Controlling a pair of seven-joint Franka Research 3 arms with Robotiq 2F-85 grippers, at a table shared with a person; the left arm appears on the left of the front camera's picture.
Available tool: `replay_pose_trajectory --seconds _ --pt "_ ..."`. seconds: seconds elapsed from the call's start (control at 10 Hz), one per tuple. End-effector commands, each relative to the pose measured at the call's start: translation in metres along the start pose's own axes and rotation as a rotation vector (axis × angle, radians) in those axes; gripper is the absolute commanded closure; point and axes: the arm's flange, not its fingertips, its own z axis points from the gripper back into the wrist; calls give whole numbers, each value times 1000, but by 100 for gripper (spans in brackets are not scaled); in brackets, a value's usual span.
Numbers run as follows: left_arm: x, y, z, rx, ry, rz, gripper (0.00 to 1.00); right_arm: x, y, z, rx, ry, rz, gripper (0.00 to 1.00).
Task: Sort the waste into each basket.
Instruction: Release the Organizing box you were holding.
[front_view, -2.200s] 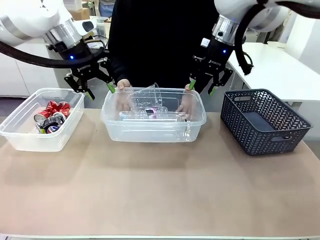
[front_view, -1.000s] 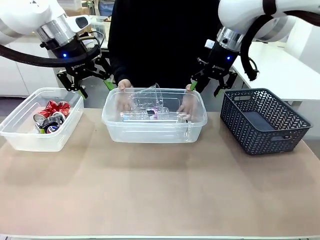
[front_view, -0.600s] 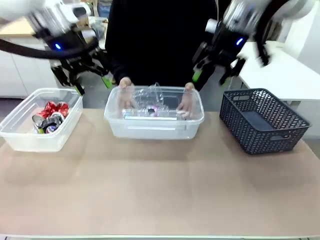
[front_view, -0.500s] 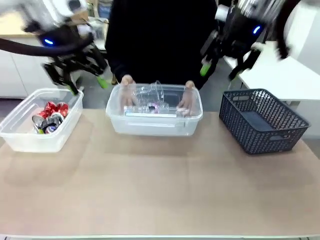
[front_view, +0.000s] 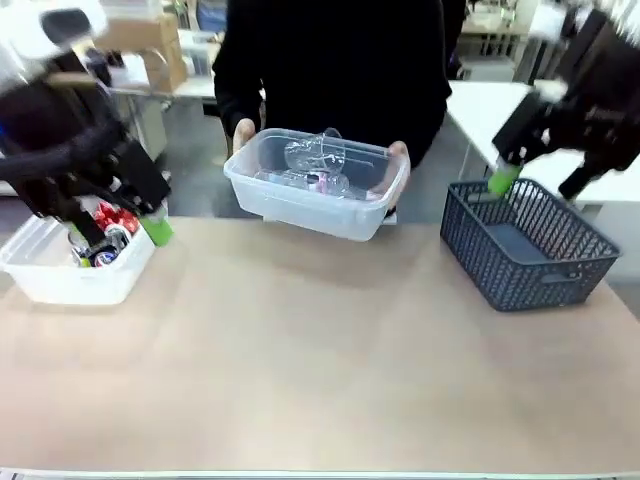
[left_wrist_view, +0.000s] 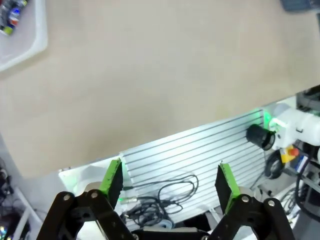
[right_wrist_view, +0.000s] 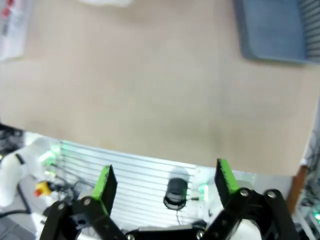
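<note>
Nearest, both my left gripper (left_wrist_view: 169, 182) and right gripper (right_wrist_view: 163, 181) hang spread and empty over bare table (front_view: 320, 350). Cans (front_view: 105, 225) sit sorted in the left tub (front_view: 70, 280); farther off, a person lifts the bottle tub (front_view: 315, 190), probably clearing it away.

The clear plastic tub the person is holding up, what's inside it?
Inside the clear rectangular plastic tub lie crumpled clear plastic bottles, one with a bit of pink label. The person's hands grip both ends. How many bottles there are is hard to tell, since they overlap.
</note>
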Motion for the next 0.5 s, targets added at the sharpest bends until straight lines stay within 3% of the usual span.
replay_pose_trajectory --seconds 0.0,0.1,0.2,0.3,0.4 --pt "30 9 6 -24 17 39 5 20 6 17 57 -7 -13 0" --pt "30 9 6 -24 17 39 5 0 0 0 0 0 0 0" --pt "8 4 1 -3 3 15 5 9 5 -7 199 100 115 0" --pt "-12 17 9 -132 -1 -22 5 -8 -25 11 415 53 84 0" --pt "-40 42 21 -356 -39 11 5 -27 -71 28 673 -10 -76 0"
